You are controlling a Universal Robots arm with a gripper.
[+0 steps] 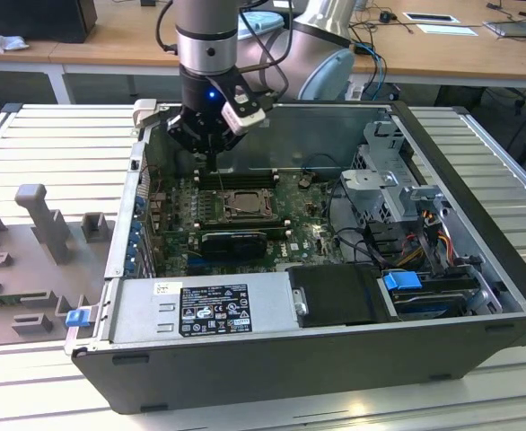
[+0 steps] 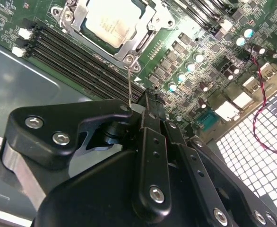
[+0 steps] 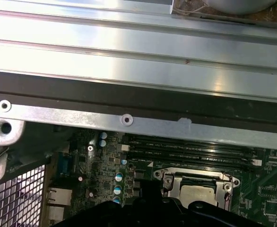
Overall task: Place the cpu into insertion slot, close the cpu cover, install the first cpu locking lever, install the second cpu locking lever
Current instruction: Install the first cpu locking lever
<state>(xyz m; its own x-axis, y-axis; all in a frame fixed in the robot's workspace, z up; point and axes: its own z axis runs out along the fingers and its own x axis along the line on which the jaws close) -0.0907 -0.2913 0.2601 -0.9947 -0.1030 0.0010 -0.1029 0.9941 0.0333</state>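
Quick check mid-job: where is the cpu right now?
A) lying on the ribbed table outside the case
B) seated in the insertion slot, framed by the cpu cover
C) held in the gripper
B: in the second wrist view the cpu lies flat on the board inside the window of the cpu cover.

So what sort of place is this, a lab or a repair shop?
Most likely a robotics lab: a robot arm works over an open computer case lying on a slatted metal table, with wooden office desks behind.

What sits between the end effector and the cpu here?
The long black memory slots and a thin metal lever, in the second wrist view, lie between the end effector and the cpu.
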